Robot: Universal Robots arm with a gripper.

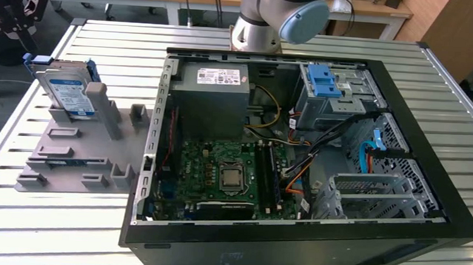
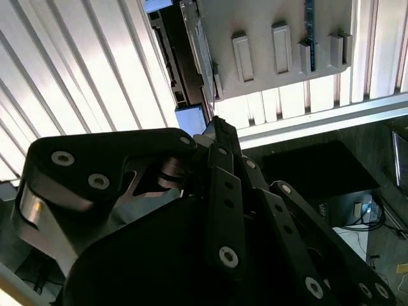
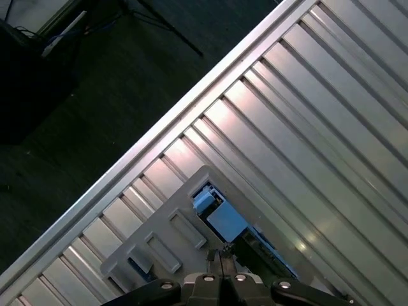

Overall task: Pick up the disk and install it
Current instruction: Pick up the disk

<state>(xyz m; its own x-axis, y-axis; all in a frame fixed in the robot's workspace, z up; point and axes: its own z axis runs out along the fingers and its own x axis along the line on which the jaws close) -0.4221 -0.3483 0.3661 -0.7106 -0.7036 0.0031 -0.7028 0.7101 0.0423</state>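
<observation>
The gripper [image 3: 222, 258] hangs above the holder [image 3: 175, 204], its fingers pressed together on nothing. The tips point down at the disk [image 3: 223, 220], which lies just beyond them, untouched. The disk stands on edge in the holder's slot, propped by a post. I judge this leaves its top edge and both faces free to be pinched from above. There is open room around the tool, with bare table [image 3: 331, 95] slats on one side and the table's rim on the other. Farther off, past the holder, rises the wall of the open case [image 1: 279, 244]. Inside it, a cage [image 1: 335, 101] with a blue latch sits in a far corner.
</observation>
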